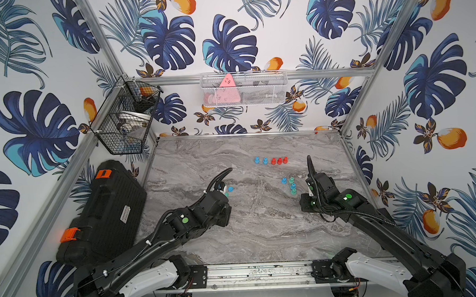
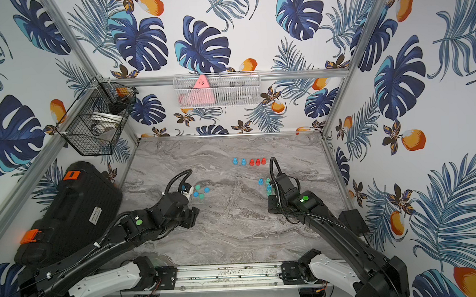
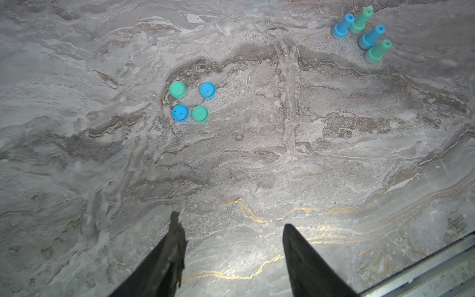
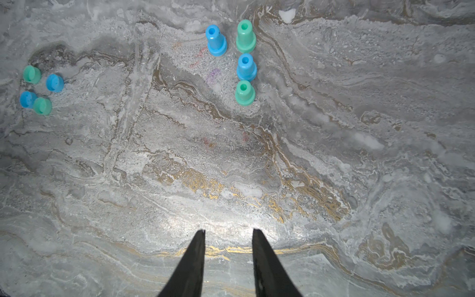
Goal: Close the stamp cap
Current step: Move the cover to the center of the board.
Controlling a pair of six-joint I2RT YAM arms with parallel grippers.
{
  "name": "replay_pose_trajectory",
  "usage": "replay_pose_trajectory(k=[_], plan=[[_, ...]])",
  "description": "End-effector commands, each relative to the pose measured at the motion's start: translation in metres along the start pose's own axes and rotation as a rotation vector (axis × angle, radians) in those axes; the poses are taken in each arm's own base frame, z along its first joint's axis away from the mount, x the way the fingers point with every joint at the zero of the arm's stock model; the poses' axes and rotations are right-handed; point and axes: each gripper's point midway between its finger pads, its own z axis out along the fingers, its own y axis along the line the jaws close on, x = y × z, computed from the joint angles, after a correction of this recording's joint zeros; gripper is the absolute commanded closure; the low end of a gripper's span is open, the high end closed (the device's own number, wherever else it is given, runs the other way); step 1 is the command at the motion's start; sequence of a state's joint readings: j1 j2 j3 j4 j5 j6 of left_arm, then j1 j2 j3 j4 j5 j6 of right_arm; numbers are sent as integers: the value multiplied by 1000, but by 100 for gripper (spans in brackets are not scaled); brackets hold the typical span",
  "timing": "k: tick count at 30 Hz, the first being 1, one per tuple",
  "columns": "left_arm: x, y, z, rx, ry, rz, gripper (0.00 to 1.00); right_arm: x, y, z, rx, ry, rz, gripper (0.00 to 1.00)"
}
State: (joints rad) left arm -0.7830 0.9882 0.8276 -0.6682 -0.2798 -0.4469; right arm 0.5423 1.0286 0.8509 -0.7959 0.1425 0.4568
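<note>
Several loose caps, blue and green, lie in a cluster on the marble table: a green cap (image 3: pixel 177 89), a blue cap (image 3: pixel 208 90), a blue cap (image 3: pixel 180 113) and a green cap (image 3: pixel 200 114). Several uncapped stamps stand upright on the right, among them a blue stamp (image 4: pixel 216 41) and a green stamp (image 4: pixel 244 93), also seen in a top view (image 1: pixel 291 185). My left gripper (image 3: pixel 231 221) hangs open and empty, short of the caps (image 2: pixel 200 191). My right gripper (image 4: pixel 228 230) is open with a narrow gap, empty, well short of the stamps.
A row of capped stamps, blue (image 1: pixel 260 161) and red (image 1: pixel 279 161), stands further back. A black case (image 1: pixel 104 213) lies off the table's left edge. A black wire basket (image 1: pixel 125 118) and a white mesh basket (image 1: pixel 244 89) hang on the walls.
</note>
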Motion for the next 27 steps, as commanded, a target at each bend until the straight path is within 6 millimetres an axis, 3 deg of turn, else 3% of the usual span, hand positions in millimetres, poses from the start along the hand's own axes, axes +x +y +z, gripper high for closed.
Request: replay_pose_trajectory(k=[1, 14, 27], plan=[[-15, -14, 14, 67, -28, -74, 35, -4, -2, -2, 13, -32, 12, 65], [-28, 6, 86, 44, 26, -306, 36, -4, 1, -6, 12, -56, -2, 65], [-35, 17, 136, 1, 60, -362, 37, -5, 4, -10, 4, -73, -12, 65]])
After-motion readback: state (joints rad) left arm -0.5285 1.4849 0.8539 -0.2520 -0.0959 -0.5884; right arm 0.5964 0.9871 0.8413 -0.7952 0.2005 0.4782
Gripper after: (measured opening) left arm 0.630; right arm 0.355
